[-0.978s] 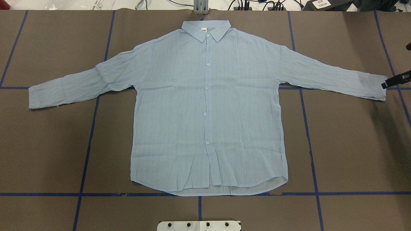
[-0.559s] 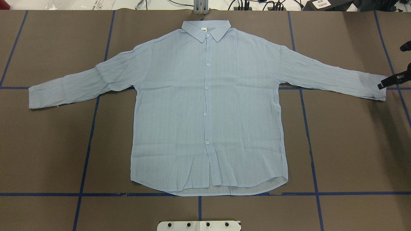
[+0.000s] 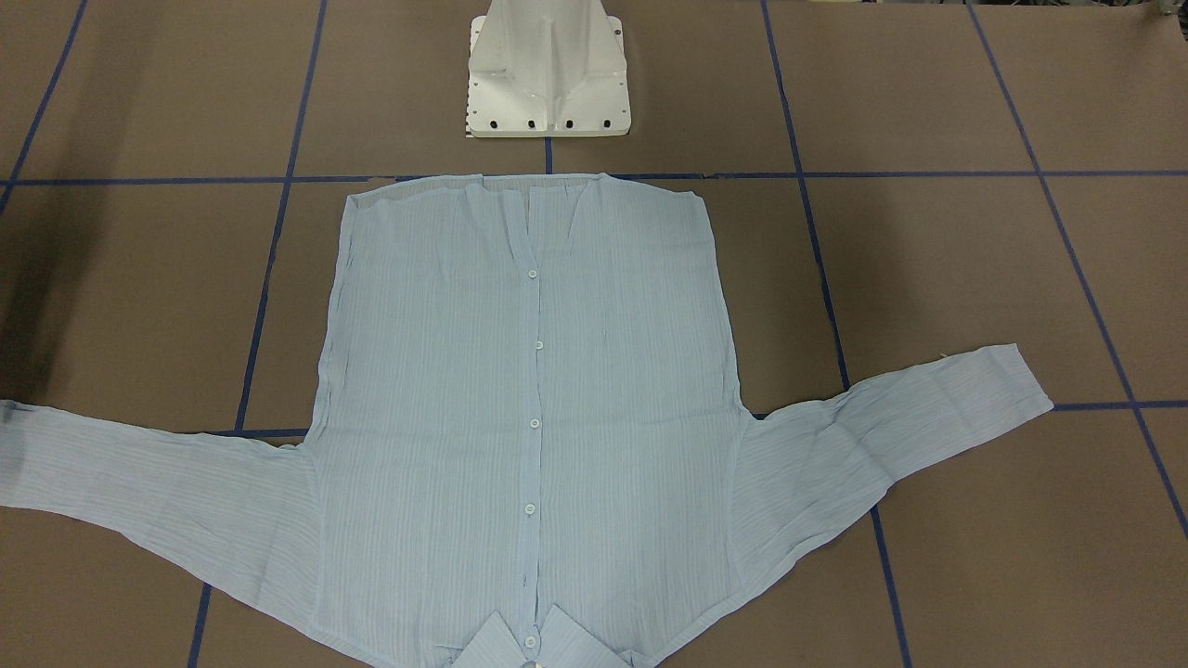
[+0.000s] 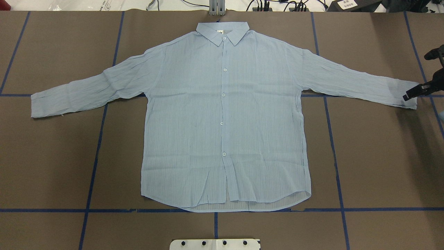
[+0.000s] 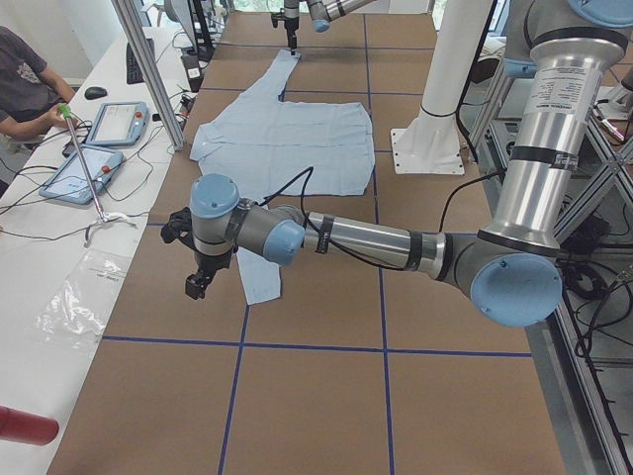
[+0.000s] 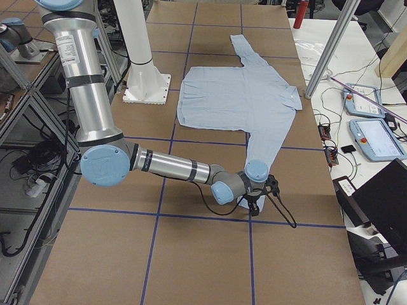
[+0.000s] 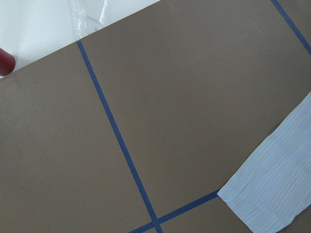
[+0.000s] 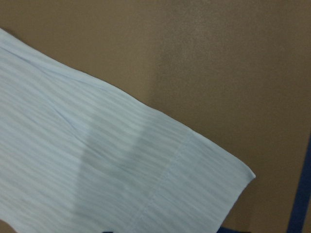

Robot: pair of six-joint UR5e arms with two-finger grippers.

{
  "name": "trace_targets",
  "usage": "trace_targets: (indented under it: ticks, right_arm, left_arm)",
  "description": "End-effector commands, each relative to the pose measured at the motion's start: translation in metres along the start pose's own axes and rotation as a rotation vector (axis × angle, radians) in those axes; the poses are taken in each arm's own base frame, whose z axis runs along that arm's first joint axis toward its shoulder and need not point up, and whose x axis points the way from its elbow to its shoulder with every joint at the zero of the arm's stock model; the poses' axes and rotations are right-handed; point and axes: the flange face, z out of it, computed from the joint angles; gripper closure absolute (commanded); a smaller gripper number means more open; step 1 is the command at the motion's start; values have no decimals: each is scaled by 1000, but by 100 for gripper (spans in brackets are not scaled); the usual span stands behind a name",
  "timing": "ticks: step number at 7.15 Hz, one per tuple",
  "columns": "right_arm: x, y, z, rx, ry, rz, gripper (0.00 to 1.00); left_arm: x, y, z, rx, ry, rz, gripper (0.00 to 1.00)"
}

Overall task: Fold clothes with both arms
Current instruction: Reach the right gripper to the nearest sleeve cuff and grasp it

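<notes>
R: my right gripper [image 4: 411, 94] at the cuff [image 8: 204, 194], overhead's right edge, grip state unclear | L: left gripper [image 5: 196, 285] beside the other cuff [image 7: 272, 194], unclear too | RISK: thin cloth bunches, or I pinch one layer | COUNT: one shirt [image 4: 222, 121] flat mid-frame, two sleeves [image 4: 86, 90], five buttons [image 4: 223, 94]

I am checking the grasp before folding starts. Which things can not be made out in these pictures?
Left gripper: only the exterior left view shows it, small; open or shut is unclear.
Right gripper: the overhead view's right edge cuts it off; contact with the shirt cuff is unclear.
Front-facing view: its left edge cuts off that cuff, its bottom edge the collar.
Both wrist views show no fingers.
</notes>
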Motion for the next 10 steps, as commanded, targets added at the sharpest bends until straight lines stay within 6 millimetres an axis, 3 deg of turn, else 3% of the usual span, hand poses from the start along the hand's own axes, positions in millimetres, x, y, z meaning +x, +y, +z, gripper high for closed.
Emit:
trace_targets:
  ticks: [1, 5, 10]
  right_arm:
    - [2, 3, 10, -20, 1, 6, 17]
    - [3, 2, 7, -17, -1, 7, 29]
    - [0, -2, 0, -5, -16, 5, 52]
  left_arm:
    - [0, 0, 1, -2, 0, -1, 0]
    - [0, 0, 0, 1, 0, 1, 0]
    - [-2, 1, 2, -4, 1, -1, 0]
